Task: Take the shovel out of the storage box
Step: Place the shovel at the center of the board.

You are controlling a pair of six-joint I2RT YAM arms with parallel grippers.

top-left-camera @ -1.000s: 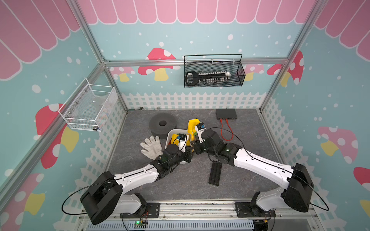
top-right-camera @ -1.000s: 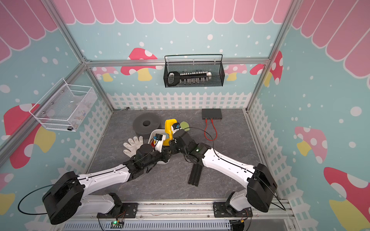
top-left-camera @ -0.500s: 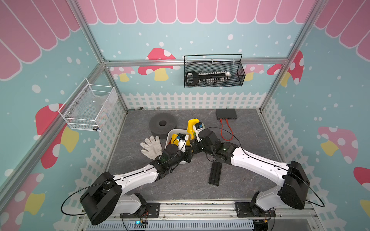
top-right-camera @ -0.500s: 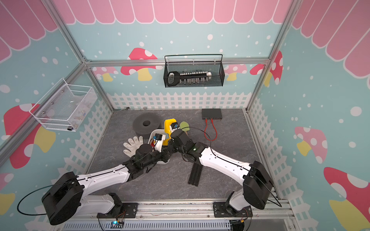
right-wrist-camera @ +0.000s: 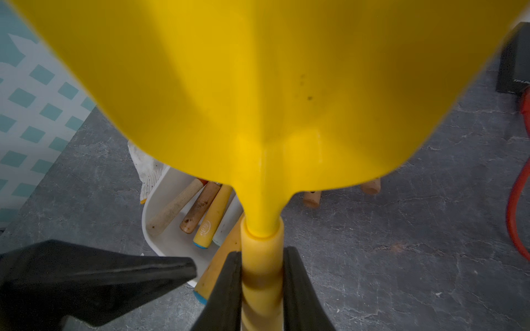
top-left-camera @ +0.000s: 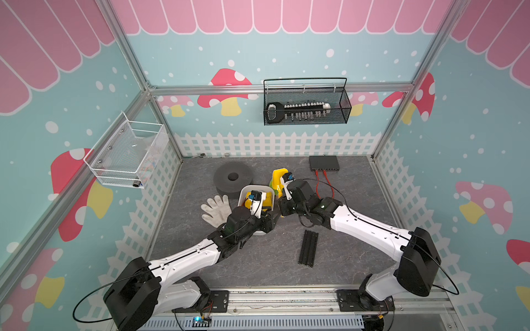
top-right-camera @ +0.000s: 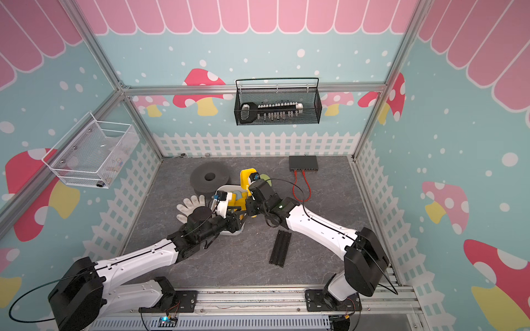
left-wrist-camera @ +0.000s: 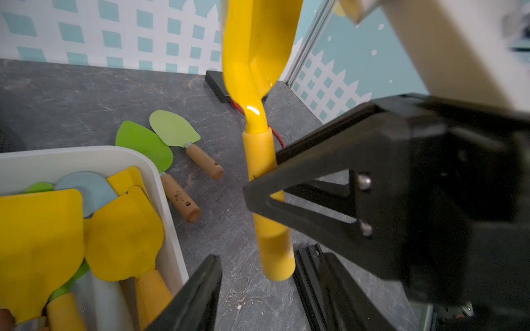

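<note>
The right gripper (right-wrist-camera: pixel 262 258) is clamped narrowly on the yellow shovel (right-wrist-camera: pixel 258 86) handle, blade raised above it, clear of the storage box (right-wrist-camera: pixel 149 212) alongside. The left gripper (top-left-camera: pixel 271 219) gapes beside it, gripping nothing.

- Left arm (top-left-camera: pixel 186 260): white shells, black joints, looping black cable.
- Right arm (top-left-camera: pixel 370 229): same colours, green light.
- Right gripper (left-wrist-camera: pixel 263 174) fingers (left-wrist-camera: pixel 312 226): black, triangular cut-out, two silver screws.
</note>
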